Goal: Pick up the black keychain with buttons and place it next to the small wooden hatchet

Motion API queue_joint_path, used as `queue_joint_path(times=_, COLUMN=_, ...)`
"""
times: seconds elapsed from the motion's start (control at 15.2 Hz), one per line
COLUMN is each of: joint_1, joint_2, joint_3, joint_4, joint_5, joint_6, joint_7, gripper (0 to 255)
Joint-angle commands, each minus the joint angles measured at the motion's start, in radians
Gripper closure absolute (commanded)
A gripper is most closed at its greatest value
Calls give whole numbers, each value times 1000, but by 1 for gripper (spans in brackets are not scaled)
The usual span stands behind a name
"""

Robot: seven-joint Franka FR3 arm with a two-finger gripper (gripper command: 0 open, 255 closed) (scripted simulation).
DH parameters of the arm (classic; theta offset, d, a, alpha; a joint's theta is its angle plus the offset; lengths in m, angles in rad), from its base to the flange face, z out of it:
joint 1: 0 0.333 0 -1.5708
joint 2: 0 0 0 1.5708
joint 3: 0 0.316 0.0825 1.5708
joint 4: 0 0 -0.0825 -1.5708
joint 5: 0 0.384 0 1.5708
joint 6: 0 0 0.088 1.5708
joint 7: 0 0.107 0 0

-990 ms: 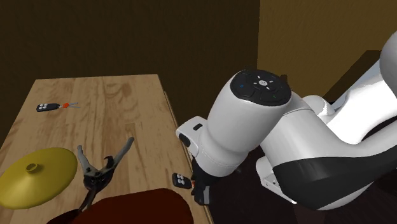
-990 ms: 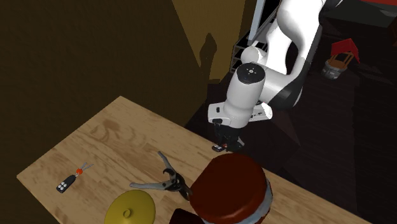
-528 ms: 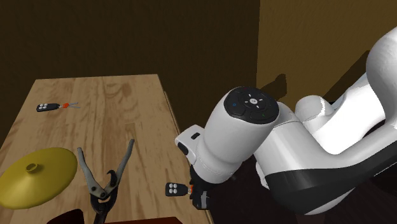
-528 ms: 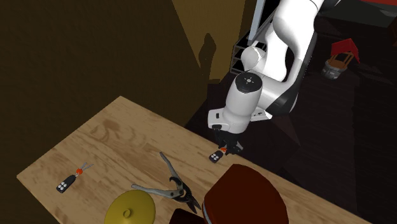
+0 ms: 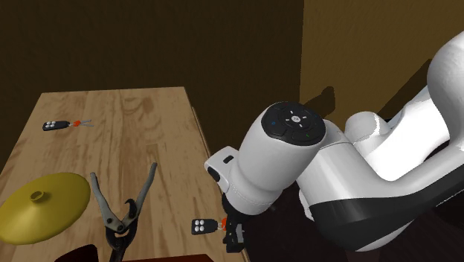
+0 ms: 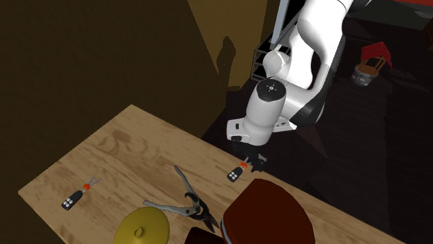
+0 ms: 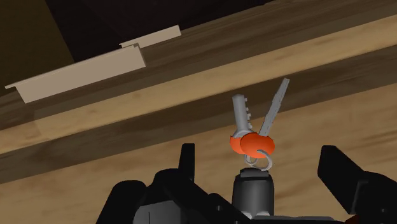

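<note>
A black keychain with grey buttons (image 5: 200,225) lies on the wooden table (image 5: 134,126) close to its near edge, an orange tag on its ring. My gripper (image 5: 232,232) hovers right beside it and is open. In the wrist view the black fob (image 7: 253,191), its orange tag (image 7: 251,143) and two grey keys (image 7: 245,114) sit between my fingers (image 7: 186,159), which stand apart and do not touch it. From the second exterior view the keychain (image 6: 234,174) rests just under the gripper (image 6: 251,161). A second black keychain (image 5: 53,125) lies at the table's far corner.
Grey pliers-like tool (image 5: 123,208) lies open beside a yellow disc (image 5: 41,206). A big dark red round object (image 6: 267,215) stands close to the keychain. The table edge (image 5: 204,141) runs beside the arm. A red-roofed item (image 6: 375,52) sits far behind.
The fingers have opened and let go of the keychain, which settled a little lower on the table. Earlier the arm swung over, and the red object and pliers shifted.
</note>
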Motion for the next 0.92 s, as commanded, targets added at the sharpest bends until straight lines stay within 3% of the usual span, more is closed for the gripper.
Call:
queue_joint_path(times=0.0, joint_1=0, joint_2=0, joint_3=0, joint_4=0, joint_5=0, joint_6=0, joint_7=0, gripper=0)
queue_joint_path(times=0.13, joint_1=0, joint_2=0, joint_3=0, joint_4=0, joint_5=0, joint_6=0, joint_7=0, gripper=0)
queue_joint_path(times=0.4, joint_1=25, joint_2=-103, joint_3=-45, joint_4=58, joint_5=28, joint_6=-157, joint_7=-28, gripper=0)
queue_joint_path(times=0.86, joint_1=26, joint_2=-103, joint_3=-46, joint_4=58, joint_5=27, joint_6=-157, joint_7=-28, gripper=0)
